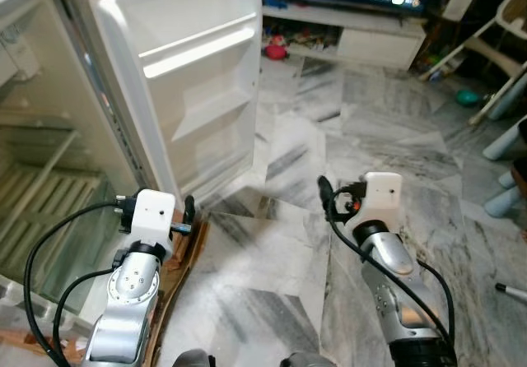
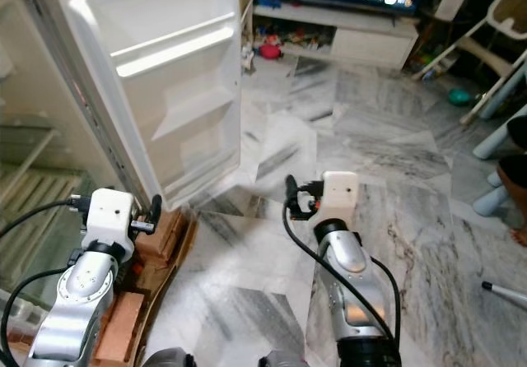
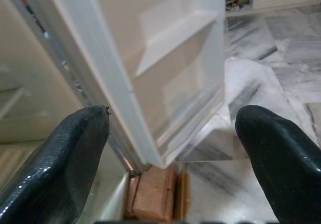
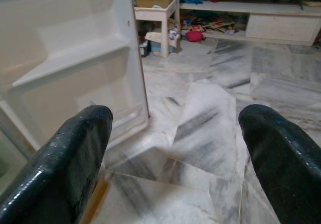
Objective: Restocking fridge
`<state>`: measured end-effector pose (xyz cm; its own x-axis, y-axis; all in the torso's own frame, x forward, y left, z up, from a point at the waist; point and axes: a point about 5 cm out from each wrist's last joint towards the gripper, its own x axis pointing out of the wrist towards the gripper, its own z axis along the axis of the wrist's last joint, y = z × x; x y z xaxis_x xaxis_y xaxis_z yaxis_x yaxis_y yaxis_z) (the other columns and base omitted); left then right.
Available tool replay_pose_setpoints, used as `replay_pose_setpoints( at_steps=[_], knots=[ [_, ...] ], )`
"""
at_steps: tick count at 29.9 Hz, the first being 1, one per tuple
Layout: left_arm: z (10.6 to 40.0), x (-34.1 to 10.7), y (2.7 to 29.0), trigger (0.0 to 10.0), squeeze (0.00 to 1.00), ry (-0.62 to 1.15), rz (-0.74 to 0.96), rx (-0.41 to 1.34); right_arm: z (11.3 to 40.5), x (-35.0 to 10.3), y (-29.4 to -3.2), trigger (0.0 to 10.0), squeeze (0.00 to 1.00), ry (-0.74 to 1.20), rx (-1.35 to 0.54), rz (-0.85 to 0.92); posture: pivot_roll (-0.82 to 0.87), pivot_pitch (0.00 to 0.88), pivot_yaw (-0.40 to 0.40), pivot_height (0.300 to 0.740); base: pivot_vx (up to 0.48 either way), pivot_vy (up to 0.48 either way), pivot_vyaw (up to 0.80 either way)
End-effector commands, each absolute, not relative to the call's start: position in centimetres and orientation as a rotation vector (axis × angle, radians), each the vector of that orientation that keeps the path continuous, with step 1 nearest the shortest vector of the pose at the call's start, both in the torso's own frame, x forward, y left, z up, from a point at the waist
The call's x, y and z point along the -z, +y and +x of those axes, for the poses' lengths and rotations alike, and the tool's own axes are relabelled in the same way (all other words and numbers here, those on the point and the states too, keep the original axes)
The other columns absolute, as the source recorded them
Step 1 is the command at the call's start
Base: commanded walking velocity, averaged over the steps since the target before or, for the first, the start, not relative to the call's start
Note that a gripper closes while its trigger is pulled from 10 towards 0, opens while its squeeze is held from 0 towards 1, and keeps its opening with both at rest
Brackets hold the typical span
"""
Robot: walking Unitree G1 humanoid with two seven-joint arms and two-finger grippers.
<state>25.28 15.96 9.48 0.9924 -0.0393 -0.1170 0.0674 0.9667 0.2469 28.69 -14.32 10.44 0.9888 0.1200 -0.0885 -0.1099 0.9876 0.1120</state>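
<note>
Both grippers, left [image 3: 165, 148] and right [image 4: 173, 148], were held spread and empty before the open fridge door [image 1: 193, 62]; stock should be fetched first.

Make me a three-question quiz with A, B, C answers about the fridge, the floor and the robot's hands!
1. Where does the white fridge door stand?
A. Shut tight
B. Swung open, with its inner shelves showing
C. Lying on the floor

2. What colour is the marble tile floor?
A. Grey and white
B. Green
C. Red

3. How are the fingers of the right hand?
A. Shut on a bottle
B. Shut on nothing
C. Spread apart, holding nothing

Answers:
1. B, the door hangs open beside the fridge's inside, and its moulded shelves face the room.
2. A, the tiles are pale with grey streaks.
3. C, the right wrist view shows bare floor between the two black fingers; the left hand is spread the same way.
</note>
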Motion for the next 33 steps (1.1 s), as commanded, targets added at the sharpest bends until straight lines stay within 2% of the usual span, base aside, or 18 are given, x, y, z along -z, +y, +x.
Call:
replay_pose_setpoints(
  at_steps=[1, 17, 21, 26, 33],
  knots=[
    [25.0, -9.5, 14.6, 10.0, 0.0, 0.096, 0.248, 0.117, 28.5, -10.0, -15.6, 10.0, 0.0, 0.119, -0.085, 0.097, 0.01, 0.082, -0.068, 0.74, 0.0, -0.48, 0.0],
    [25.3, -9.4, 14.5, 10.0, 0.0, 0.096, 0.25, 0.115, 28.5, -10.0, -15.2, 10.0, 0.0, 0.115, -0.117, 0.104, 0.0, 0.08, -0.068, 0.74, 0.0, -0.48, 0.0],
    [25.5, -9.6, 14.6, 10.0, 0.0, 0.084, 0.246, 0.115, 28.6, -10.2, -15.4, 10.0, 0.0, 0.101, -0.118, 0.103, 0.0, 0.077, -0.067, 0.74, 0.0, -0.064, 0.0],
    [25.6, -9.5, 14.8, 10.0, 0.0, 0.094, 0.245, 0.11, 28.6, -10.2, -15.5, 10.0, 0.0, 0.102, -0.107, 0.121, 0.0, 0.079, -0.065, 0.74, 0.0, -0.103, -0.74],
    [25.9, -9.6, 14.7, 10.0, 0.0, 0.094, 0.218, 0.112, 28.5, -10.5, -15.3, 10.0, 0.0, 0.076, -0.126, 0.098, 0.0, 0.081, -0.061, 0.74, 0.317, 0.0, -0.8]
  ],
)
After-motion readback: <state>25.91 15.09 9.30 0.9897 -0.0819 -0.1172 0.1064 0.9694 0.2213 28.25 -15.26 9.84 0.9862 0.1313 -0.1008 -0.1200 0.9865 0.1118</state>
